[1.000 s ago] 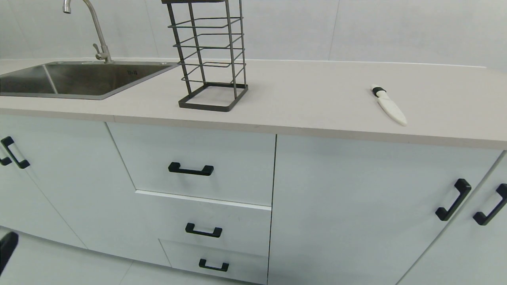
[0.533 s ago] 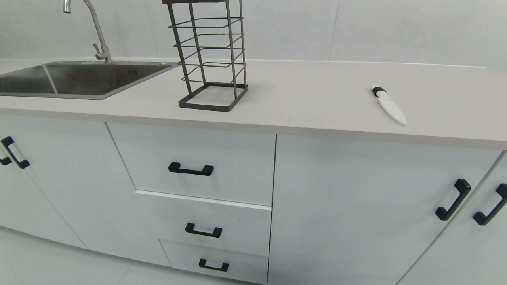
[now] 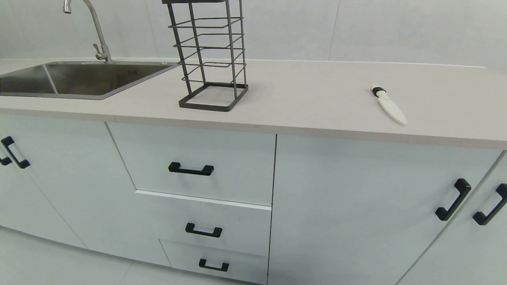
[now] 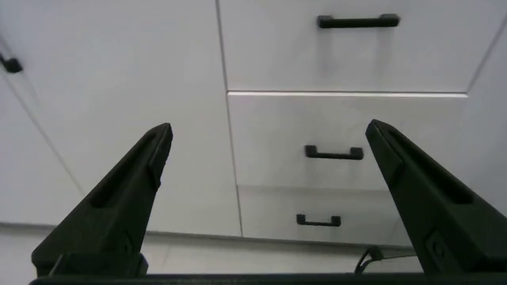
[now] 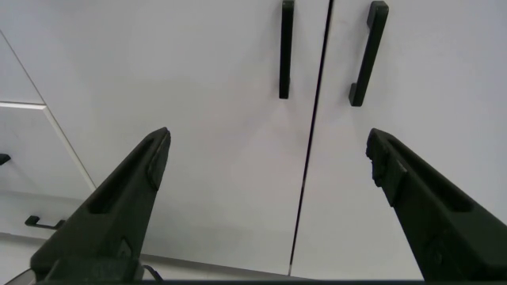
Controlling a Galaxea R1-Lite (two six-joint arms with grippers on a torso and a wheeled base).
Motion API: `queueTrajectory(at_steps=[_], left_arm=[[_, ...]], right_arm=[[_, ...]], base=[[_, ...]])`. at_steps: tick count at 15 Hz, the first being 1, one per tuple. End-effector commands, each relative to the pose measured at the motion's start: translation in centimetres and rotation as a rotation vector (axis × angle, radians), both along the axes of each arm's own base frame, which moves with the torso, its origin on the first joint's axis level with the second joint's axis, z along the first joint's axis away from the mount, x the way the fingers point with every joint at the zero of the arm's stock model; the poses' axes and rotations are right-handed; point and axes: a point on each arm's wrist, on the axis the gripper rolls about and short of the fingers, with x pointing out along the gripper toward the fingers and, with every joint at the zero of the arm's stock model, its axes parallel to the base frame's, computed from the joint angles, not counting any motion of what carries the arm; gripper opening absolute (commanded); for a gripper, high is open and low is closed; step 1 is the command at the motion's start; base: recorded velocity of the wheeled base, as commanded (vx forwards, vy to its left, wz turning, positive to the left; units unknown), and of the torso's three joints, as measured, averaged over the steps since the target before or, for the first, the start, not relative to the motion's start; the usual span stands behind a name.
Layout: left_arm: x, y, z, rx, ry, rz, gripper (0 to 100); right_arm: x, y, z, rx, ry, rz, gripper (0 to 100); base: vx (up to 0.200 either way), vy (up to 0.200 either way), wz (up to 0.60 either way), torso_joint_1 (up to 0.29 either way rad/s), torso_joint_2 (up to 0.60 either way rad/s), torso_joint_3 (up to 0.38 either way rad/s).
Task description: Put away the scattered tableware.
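A white knife with a black collar [image 3: 388,105] lies flat on the pale countertop [image 3: 309,95], toward its right end near the front edge. An upright black wire rack [image 3: 210,55] stands on the counter just right of the sink. My left gripper [image 4: 269,134] is open, held low in front of the white drawer fronts [image 4: 341,119]. My right gripper [image 5: 269,138] is open too, facing two white cabinet doors with black vertical handles [image 5: 287,49]. Nothing sits between either pair of fingers.
A steel sink [image 3: 79,77] with a curved tap [image 3: 93,27] is set into the counter's left end. Below are three stacked drawers with black handles [image 3: 191,169] and cabinet doors to either side. A tiled wall backs the counter.
A dark tip of the left arm at the head view's lower left edge one second ago has dropped out of sight. The knife and rack have not moved.
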Motion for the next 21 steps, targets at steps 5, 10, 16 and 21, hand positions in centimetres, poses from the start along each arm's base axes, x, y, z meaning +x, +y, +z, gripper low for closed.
queueTrajectory(at_steps=[5,10,16,21], left_arm=[[0.1,0.0,-0.7,-0.023,0.058,0.011,100],[0.1,0.0,-0.6,-0.027,0.053,0.003,100],[0.1,0.0,-0.7,-0.032,0.055,0.001,100],[0.1,0.0,-0.6,-0.034,0.053,0.007,100]], right_arm=[[0.0,0.0,0.0,0.0,0.002,0.001,100],[0.0,0.0,0.0,0.0,0.002,0.0,100],[0.0,0.0,0.0,0.002,0.002,0.003,100],[0.0,0.0,0.0,0.0,0.002,0.003,100]], base=[[0.0,0.0,0.0,0.0,0.0,0.0],[0.0,0.0,0.0,0.0,0.0,0.0],[0.0,0.0,-0.2,-0.001,0.0,0.003],[0.0,0.0,-0.24,0.003,0.0,0.0]])
